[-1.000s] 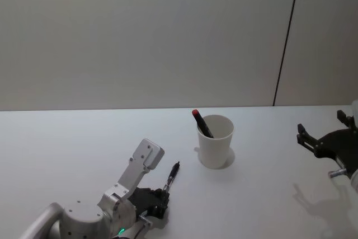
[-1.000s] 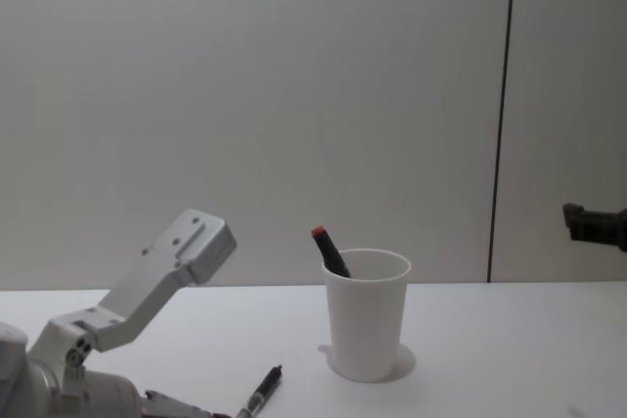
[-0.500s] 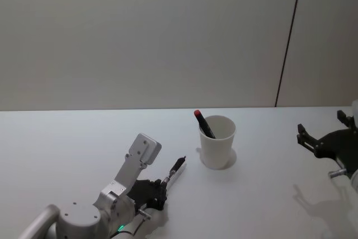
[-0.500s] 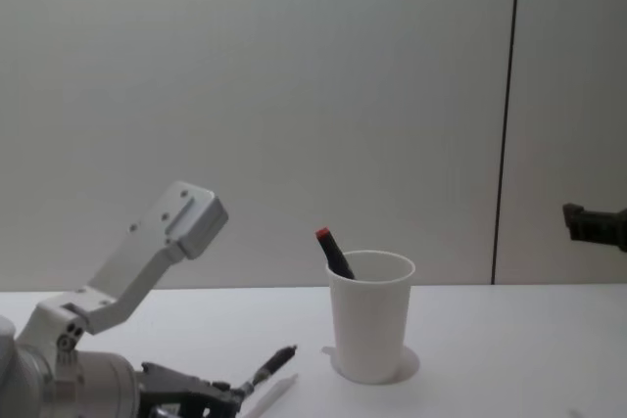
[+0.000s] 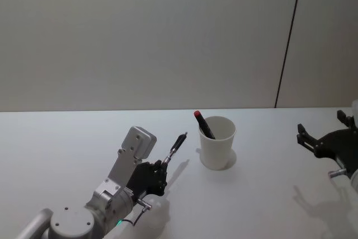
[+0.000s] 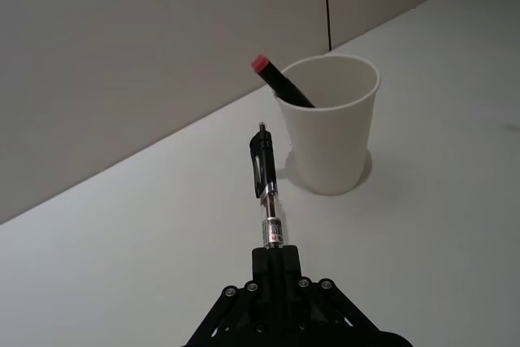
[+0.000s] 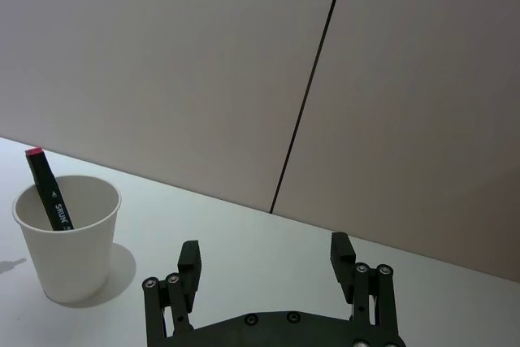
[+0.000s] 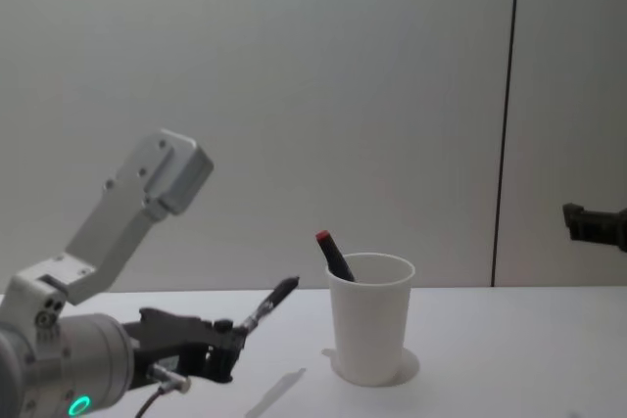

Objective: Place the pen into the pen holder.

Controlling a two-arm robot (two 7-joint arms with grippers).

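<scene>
Left gripper, pinched shut on a slim black clip pen, holds it raised and angled toward the plain white tapered paper cup nearby, not yet inside; right gripper hangs open at far right.

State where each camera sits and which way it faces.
Head: high, looking down at the table; shows the left end effector gripping the pen, the right end effector parked at right.
Chest: lower, looking across the table at the pen holder; shows left arm.
Left wrist: behind its end effector, looking along the pen.
Right wrist: behind its open end effector, facing the wall.
Shared: all show the pen holder.
</scene>
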